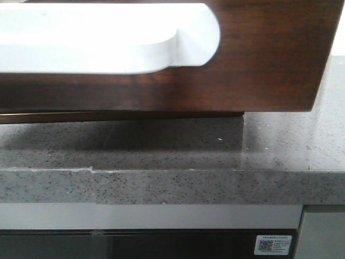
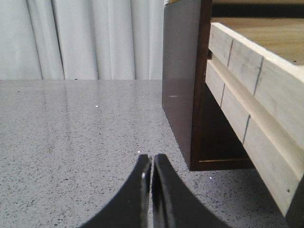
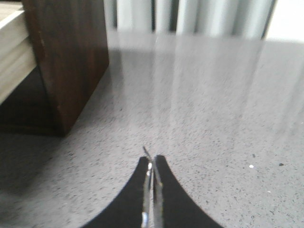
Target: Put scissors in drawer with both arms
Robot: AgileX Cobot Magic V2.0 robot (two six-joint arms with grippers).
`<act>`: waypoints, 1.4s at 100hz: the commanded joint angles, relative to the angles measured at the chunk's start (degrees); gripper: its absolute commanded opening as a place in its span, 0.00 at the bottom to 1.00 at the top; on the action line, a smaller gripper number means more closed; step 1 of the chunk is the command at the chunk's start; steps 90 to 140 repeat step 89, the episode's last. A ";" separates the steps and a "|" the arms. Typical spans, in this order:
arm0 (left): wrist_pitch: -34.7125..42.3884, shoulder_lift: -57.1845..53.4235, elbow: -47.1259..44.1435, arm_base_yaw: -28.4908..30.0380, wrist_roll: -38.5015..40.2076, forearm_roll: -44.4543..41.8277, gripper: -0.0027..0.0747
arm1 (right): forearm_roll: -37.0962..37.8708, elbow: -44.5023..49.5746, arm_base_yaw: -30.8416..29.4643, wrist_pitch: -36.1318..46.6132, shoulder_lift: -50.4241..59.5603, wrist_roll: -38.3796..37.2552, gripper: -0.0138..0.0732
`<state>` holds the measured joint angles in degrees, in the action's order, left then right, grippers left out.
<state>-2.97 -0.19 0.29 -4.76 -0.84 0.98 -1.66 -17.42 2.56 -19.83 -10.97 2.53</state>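
The drawer's dark walnut front with its large white rounded patch fills the top of the front view, overhanging the grey counter. In the left wrist view the drawer's pale wooden side stands pulled out of the dark cabinet. My left gripper is shut and empty, low over the counter beside the cabinet. My right gripper is shut on the scissors; only a thin metal tip pokes out between the fingers. The dark wood is off to one side of it. Neither gripper shows in the front view.
The speckled grey stone counter stretches to white curtains at the back. Its front edge has a seam, with a dark appliance and a label below. Open counter lies beyond the right gripper.
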 commanded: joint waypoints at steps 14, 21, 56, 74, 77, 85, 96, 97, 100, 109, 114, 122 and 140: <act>3.90 -1.84 -2.12 -0.19 0.51 0.14 0.01 | 0.56 15.35 -1.79 21.08 9.78 0.63 0.08; 3.90 -1.84 -2.12 -0.19 0.51 0.14 0.01 | 0.56 18.04 -1.79 23.07 11.52 0.63 0.08; 3.90 -1.84 -2.12 -0.19 0.51 0.14 0.01 | 0.48 18.88 -2.15 21.42 12.83 0.63 0.08; 3.90 -1.84 -2.12 -0.19 0.51 0.14 0.01 | 0.48 18.88 -2.15 21.42 12.83 0.63 0.08; 3.90 -1.84 -2.12 -0.19 0.51 0.14 0.01 | 0.48 18.88 -2.15 21.42 12.83 0.63 0.08; 3.90 -1.84 -2.12 -0.19 0.51 0.14 0.01 | 0.48 18.88 -2.15 21.42 12.83 0.63 0.08; 3.90 -1.84 -2.12 -0.19 0.51 0.14 0.01 | 0.48 18.88 -2.15 21.42 12.83 0.63 0.08; 3.90 -1.84 -2.12 -0.19 0.51 0.14 0.01 | 0.48 18.88 -2.15 21.42 12.83 0.63 0.08; 3.90 -1.84 -2.12 -0.19 0.51 0.14 0.01 | 0.48 18.88 -2.15 21.42 12.83 0.63 0.08; 3.90 -1.84 -2.12 -0.19 0.51 0.14 0.01 | 0.48 18.88 -2.15 21.42 12.83 0.63 0.08; 3.90 -1.84 -2.12 -0.19 0.51 0.14 0.01 | 0.48 18.88 -2.15 21.42 12.83 0.63 0.08; 3.90 -1.84 -2.12 -0.19 0.51 0.14 0.01 | 0.48 18.88 -2.15 21.42 12.83 0.63 0.08; 3.90 -1.84 -2.12 -0.19 0.51 0.14 0.01 | 0.48 18.88 -2.15 21.42 12.83 0.63 0.08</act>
